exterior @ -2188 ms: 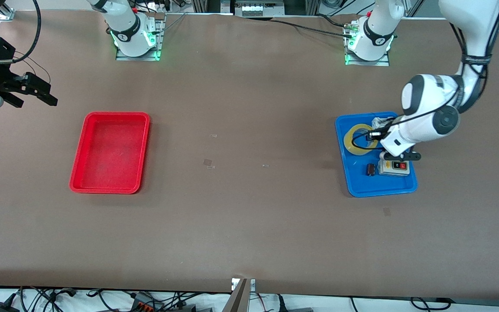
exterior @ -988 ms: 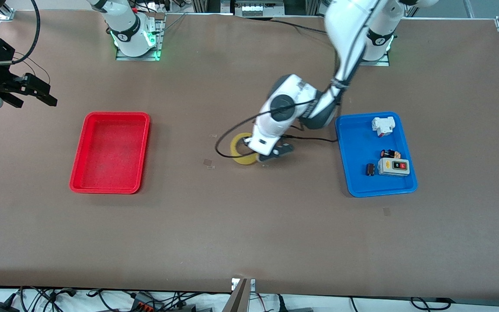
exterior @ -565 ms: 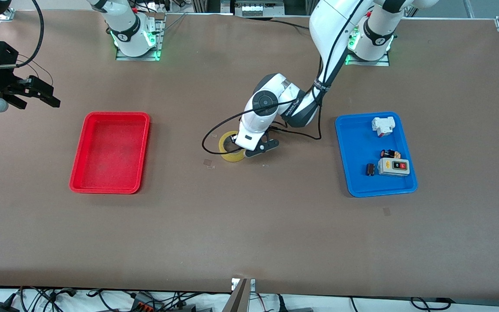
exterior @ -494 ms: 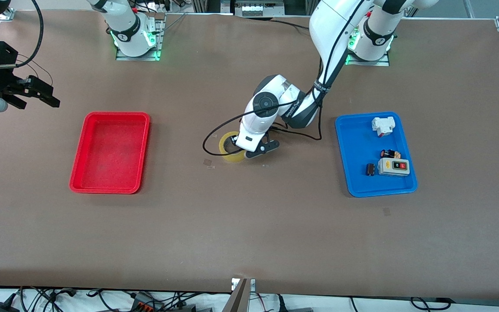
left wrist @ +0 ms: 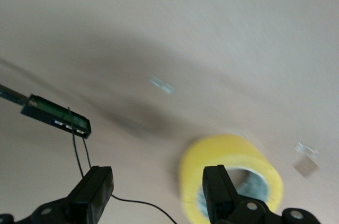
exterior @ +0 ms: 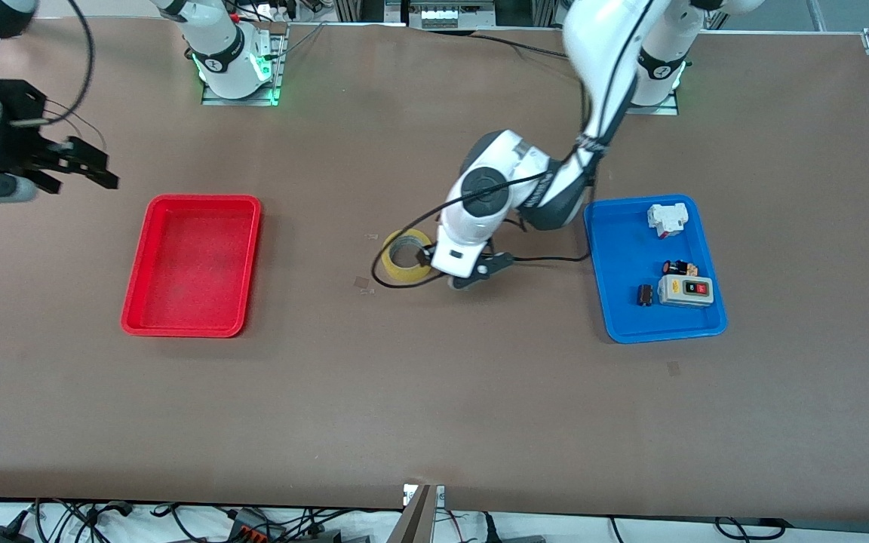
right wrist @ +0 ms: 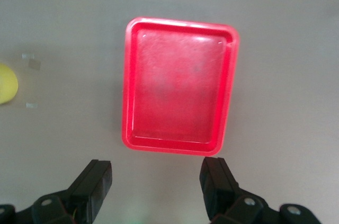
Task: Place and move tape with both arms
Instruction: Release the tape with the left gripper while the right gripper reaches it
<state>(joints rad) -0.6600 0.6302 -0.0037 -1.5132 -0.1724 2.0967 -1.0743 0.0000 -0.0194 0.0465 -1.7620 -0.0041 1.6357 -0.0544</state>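
Note:
The yellow tape (exterior: 391, 262) lies flat on the brown table near its middle, between the red tray (exterior: 140, 302) and the blue tray (exterior: 623, 324). My left gripper (exterior: 449, 269) is open just beside the tape, toward the blue tray. In the left wrist view the tape (left wrist: 225, 152) sits by one finger (left wrist: 218, 189), which overlaps its hollow centre, and the left gripper (left wrist: 158, 195) holds nothing. My right gripper (exterior: 76, 170) is open and empty, up over the table at the right arm's end. The right wrist view shows that gripper (right wrist: 158, 192), the red tray (right wrist: 229, 97) and the tape's edge (right wrist: 6, 83).
The blue tray holds a white block (exterior: 667, 219), a grey switch box (exterior: 685, 290) and two small dark parts (exterior: 644, 295). The red tray holds nothing. A black cable (exterior: 382, 283) loops from the left wrist over the table beside the tape.
My left arm carried the tape from the blue tray to the table's middle, let go and drew back toward the blue tray. My right gripper shifted slightly toward the red tray.

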